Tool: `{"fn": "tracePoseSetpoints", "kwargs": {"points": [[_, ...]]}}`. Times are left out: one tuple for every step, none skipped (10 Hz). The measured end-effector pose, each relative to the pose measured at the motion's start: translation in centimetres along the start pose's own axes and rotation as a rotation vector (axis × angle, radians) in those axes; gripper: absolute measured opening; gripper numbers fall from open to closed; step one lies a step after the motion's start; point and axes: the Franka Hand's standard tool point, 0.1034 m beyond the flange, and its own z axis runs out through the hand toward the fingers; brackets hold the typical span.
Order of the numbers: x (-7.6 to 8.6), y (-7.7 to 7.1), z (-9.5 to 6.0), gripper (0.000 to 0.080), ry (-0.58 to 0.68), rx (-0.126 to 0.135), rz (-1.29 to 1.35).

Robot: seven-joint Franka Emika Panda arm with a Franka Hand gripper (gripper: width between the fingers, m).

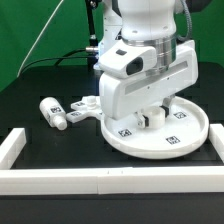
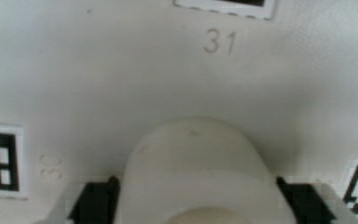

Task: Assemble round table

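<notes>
Claw (image 2: 201, 198) clamped on central hub of round disc (image 1: 190, 135), cross base (image 1: 75, 106) lying just beside the disc

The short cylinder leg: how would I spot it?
Find the large round disc under the arm. Toward the exterior view's left lies the flatter cross-shaped base, then the short cylinder leg beyond it: a stubby tagged tube lying on its side.
</notes>
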Motion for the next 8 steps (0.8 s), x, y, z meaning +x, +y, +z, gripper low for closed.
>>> {"fn": "tracePoseSetpoints", "kwargs": {"points": [[0.3,0.6,0.2,0.0407,0.008,-0.004,-0.051],[0.2,0.5,0.3,0.0407,0.005,-0.002,-0.044],[0.2,0.4,0.4,0.0407,0.005,-0.001,-0.044],[0.2,0.4,0.4,0.0407,0.004,-0.001,-0.044],[0.3,0.5,0.6,0.0407,0.002,0.001,-0.040],[1.0,1.0,1.1,0.0407,0.006,0.002,-0.025],[1.8,1.4,1.3,0.0407,0.021,-0.006,0.003],[2.4,1.6,1.3,0.0407,0.043,-0.023,0.028]]}}
